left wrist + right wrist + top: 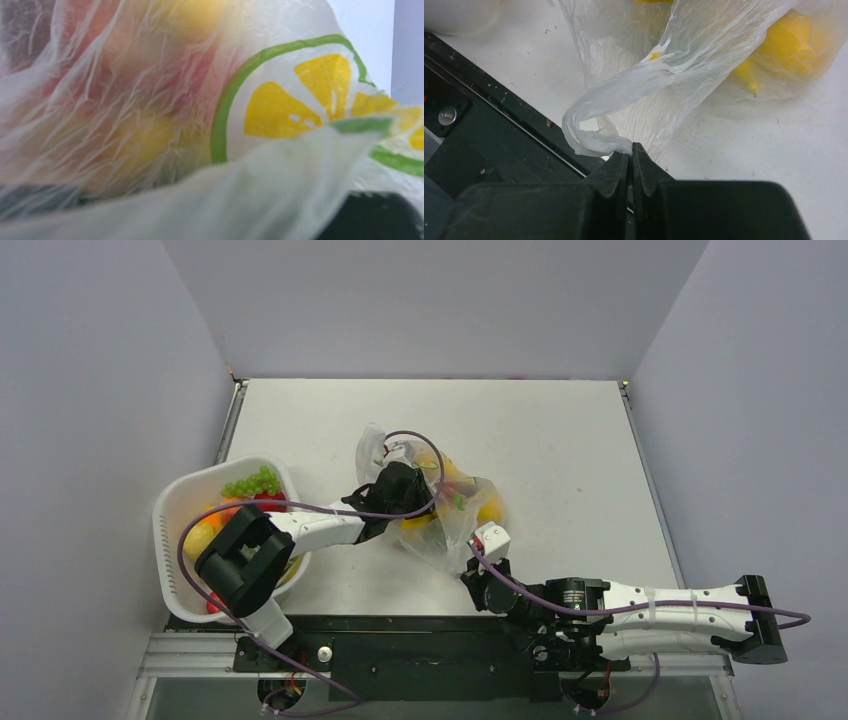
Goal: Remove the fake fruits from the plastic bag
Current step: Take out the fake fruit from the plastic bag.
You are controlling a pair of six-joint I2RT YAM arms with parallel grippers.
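My right pincer (630, 150) is pressed together on the loop handle (594, 117) of the plastic bag (450, 540), at the near edge of the surface (570, 460). My left pincer (405, 492) is buried in the bag's mouth. Film covers its camera, so I cannot tell whether it is spread or gripping. The fake fruits (794, 45), yellow and reddish, lie inside the bag, with others in the basket (168, 530). To do this well, I'd hold the handle taut and low, so the left closes on a fruit alone, not on film.
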